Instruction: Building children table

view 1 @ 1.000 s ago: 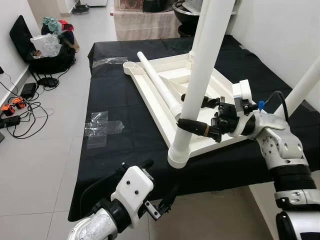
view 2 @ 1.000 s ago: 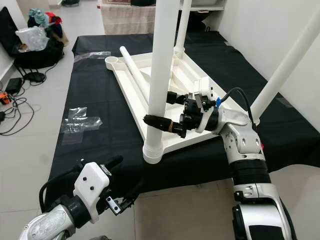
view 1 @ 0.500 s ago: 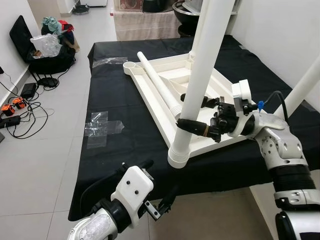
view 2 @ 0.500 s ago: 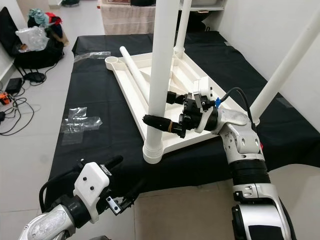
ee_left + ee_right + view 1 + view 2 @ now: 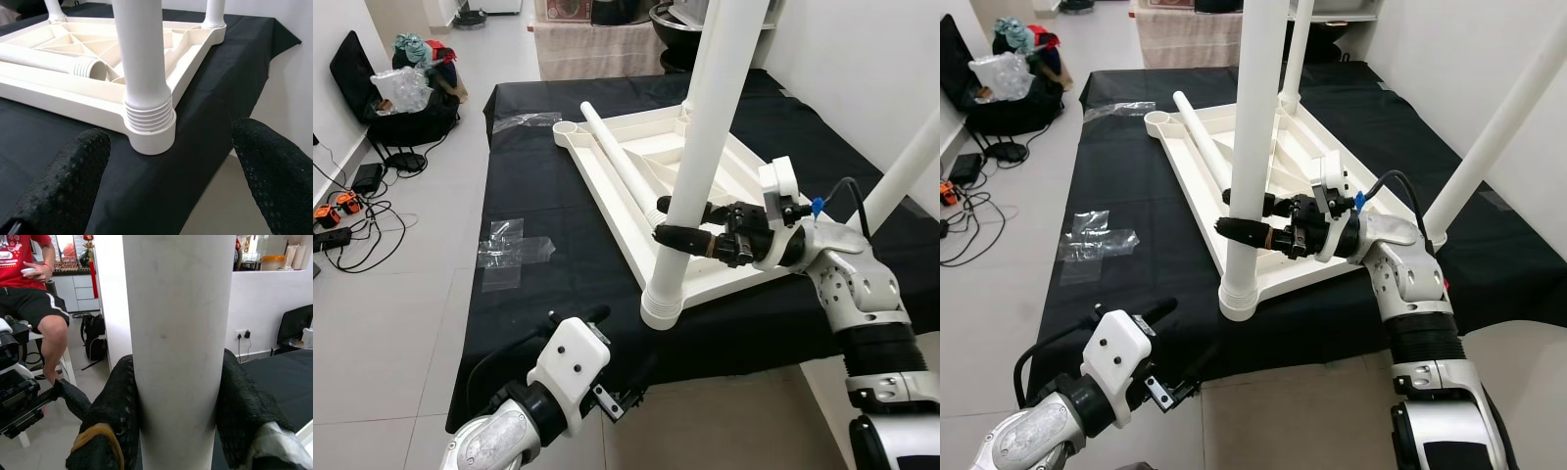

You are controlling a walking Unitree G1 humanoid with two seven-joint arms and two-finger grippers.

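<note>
Lower left of the left eye view: your left gripper (image 5: pixel 617 397) is held at the near table edge, fingers spread wide, holding nothing. Its wrist view looks between the two black fingers (image 5: pixel 58 181) at the near corner socket.

Centre of the frame: the upright leg (image 5: pixel 705 147) stands in the near corner socket (image 5: pixel 662 305) of the upturned white tabletop (image 5: pixel 705 284), ribbed collar just above the socket rim. Your right gripper (image 5: pixel 680 230) is clamped on that leg a little above the collar, one finger on each side; the wrist view shows both pads (image 5: pixel 115 401) pressed against the tube.

Handling, as a judgement: hollow plastic tube, light, stiff, smooth, so it can slip or spin in the pads. Hold low, near the collar, as you are. A higher grip gives more lever and could tilt the leg in the socket. Push straight down along the axis. The tabletop is light too and may slide on the black cloth (image 5: pixel 548 196).

Further back: a loose leg (image 5: pixel 622 166) lies across the tabletop's underside, running toward the empty far-left socket (image 5: pixel 568 128). Two more legs stand at the far and right corners. Crumpled clear wrap (image 5: pixel 509 245) sits on the cloth, left of centre.

In the right wrist view's upper left, a person (image 5: pixel 34 293) sits in the background.
</note>
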